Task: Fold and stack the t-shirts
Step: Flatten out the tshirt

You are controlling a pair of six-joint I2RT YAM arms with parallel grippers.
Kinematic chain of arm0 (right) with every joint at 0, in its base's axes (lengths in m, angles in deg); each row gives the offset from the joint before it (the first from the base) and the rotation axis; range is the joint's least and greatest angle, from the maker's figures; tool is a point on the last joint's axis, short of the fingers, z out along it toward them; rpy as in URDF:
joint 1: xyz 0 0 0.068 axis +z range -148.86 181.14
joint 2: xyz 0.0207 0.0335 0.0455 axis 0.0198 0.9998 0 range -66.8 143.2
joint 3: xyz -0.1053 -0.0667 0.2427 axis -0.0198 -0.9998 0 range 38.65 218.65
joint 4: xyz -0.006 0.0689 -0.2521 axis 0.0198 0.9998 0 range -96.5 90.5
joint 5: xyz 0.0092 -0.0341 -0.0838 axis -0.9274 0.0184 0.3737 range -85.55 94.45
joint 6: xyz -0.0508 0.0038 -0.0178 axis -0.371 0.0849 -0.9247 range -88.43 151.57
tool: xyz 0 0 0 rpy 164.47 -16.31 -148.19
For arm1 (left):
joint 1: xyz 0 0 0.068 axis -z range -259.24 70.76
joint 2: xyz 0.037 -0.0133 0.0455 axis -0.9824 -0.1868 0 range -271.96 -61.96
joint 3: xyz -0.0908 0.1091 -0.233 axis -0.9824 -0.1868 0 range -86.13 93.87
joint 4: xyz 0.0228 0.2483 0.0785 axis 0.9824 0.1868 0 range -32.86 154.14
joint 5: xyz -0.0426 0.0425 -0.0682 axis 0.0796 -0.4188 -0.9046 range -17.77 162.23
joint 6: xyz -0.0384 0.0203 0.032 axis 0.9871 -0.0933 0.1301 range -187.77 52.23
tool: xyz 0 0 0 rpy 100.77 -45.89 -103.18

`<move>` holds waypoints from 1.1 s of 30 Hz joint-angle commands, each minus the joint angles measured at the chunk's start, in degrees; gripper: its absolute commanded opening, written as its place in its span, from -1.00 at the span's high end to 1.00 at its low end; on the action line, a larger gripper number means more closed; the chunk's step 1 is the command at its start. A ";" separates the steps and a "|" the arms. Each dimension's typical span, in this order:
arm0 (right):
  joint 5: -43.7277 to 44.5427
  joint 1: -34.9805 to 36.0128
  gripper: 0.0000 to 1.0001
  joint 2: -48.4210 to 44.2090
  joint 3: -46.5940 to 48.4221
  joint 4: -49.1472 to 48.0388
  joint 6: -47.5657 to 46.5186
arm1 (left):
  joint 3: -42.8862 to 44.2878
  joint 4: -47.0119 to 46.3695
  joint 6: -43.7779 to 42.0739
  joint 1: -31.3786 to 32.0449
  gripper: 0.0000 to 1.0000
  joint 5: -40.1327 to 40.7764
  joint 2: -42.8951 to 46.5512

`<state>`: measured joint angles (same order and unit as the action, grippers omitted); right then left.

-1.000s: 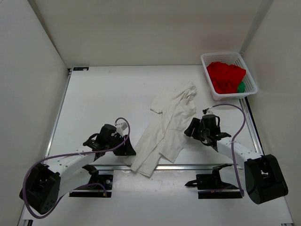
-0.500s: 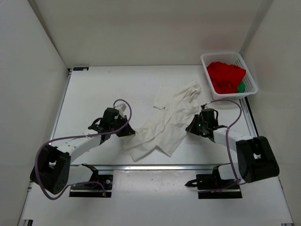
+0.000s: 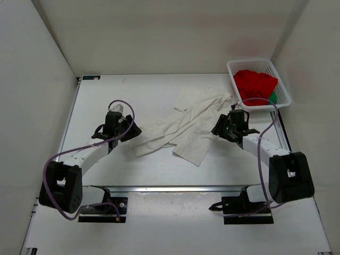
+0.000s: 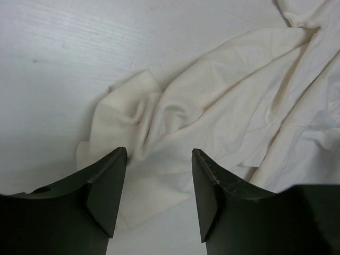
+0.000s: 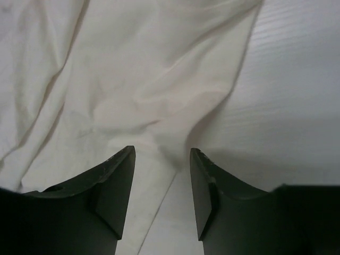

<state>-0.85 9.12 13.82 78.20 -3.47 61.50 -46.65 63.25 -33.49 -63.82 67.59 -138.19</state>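
The cream-white t-shirt (image 3: 186, 127) lies crumpled and stretched slantwise across the middle of the table. My left gripper (image 3: 134, 130) is open at the shirt's left end; in the left wrist view (image 4: 159, 154) its fingers straddle a folded corner of the cream shirt (image 4: 212, 95) without gripping it. My right gripper (image 3: 217, 129) is open at the shirt's right side; in the right wrist view (image 5: 162, 154) the cream cloth (image 5: 133, 64) lies under and between its fingers. The red t-shirt (image 3: 254, 85) and the green t-shirt (image 3: 272, 98) are bunched in the basket.
The white mesh basket (image 3: 247, 60) stands at the far right corner of the table. A metal rail (image 3: 175, 187) runs along the front edge. White walls close in the left, right and back sides.
Both grippers moved away from the front edge, the left one also leftward. The cream shirt came with them, off the front rail, and now lies stretched wider across the table.
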 commanded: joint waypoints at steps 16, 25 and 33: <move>21.37 37.61 0.14 -7.77 -3.26 20.34 10.58 | -15.49 2.51 1.22 -0.31 -0.01 -7.13 21.29; 21.03 40.18 0.13 -0.74 -1.85 20.26 12.87 | -16.72 1.10 0.88 -0.39 0.00 -7.84 21.73; 22.00 39.74 0.66 0.33 -5.17 18.77 14.72 | -16.64 0.84 0.79 -0.83 -0.01 -8.10 21.30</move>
<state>20.76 49.21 13.47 76.64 14.41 73.89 -63.28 65.21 -32.38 -64.19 60.61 -117.25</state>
